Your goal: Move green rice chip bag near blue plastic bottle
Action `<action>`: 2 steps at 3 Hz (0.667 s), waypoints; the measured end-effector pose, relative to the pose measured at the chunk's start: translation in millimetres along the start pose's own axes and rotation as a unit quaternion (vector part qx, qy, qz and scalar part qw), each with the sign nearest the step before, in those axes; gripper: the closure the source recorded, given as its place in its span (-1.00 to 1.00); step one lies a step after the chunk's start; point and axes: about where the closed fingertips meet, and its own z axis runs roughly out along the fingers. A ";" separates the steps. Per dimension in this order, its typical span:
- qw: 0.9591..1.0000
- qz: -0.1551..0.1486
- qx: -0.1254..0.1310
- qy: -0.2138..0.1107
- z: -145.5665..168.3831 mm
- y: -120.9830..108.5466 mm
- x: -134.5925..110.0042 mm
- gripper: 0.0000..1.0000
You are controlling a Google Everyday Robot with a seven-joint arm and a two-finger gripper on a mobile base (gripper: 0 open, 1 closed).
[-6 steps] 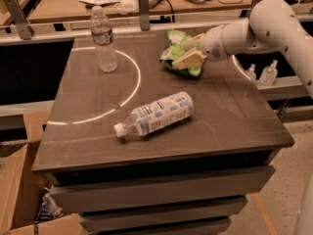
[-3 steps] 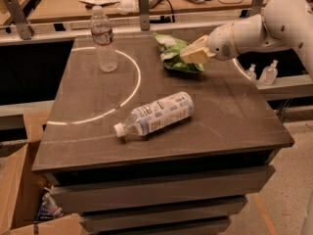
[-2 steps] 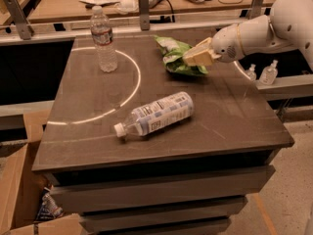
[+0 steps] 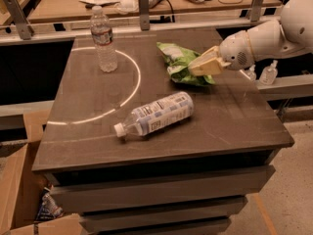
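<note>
The green rice chip bag (image 4: 180,62) lies crinkled on the dark table top (image 4: 230,116), right of centre at the back. My gripper (image 4: 204,65), with tan fingers on a white arm coming in from the right, is at the bag's right edge and touches it. The blue plastic bottle (image 4: 159,114), with a white cap and a pale blue-and-white label, lies on its side near the table's middle. It is in front of the bag, about a hand's width away.
A slim clear water bottle (image 4: 104,39) stands upright at the back left. A white arc is painted on the table. Small bottles (image 4: 268,73) sit on a ledge to the right. A cardboard box (image 4: 19,190) stands on the floor at the left.
My gripper has shifted a little to the right and toward the front. The bag has slid slightly toward the front with it and is still crumpled. Both bottles stayed put.
</note>
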 end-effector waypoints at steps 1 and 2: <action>1.000 0.004 -0.011 0.005 -4.6 17.0 -1.8 1.00; 1.000 0.006 -0.016 0.008 -5.8 24.7 -4.5 1.00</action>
